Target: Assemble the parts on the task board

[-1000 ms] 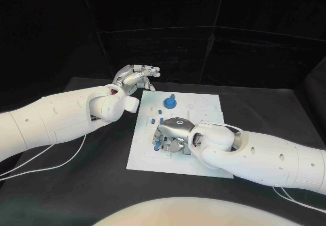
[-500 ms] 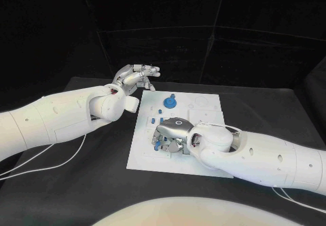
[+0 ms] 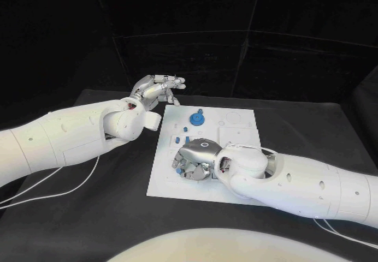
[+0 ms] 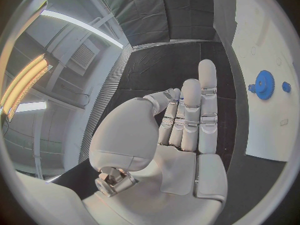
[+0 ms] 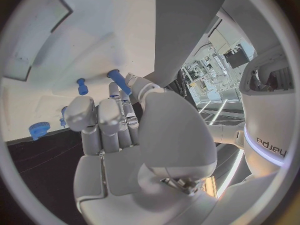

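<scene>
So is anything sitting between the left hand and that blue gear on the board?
Nothing visible. The left hand hovers over the black table just off the task board's far left corner, fingers together and holding nothing. The blue gear stands on bare white board beyond it. The right hand works nearer the robot.

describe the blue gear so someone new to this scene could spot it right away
Start at the white board in the middle of the black table and go to its far end, away from the robot. The gear sits there, near the left hand. It is the largest blue piece, round and toothed, while the other blue parts are small pegs.
</scene>
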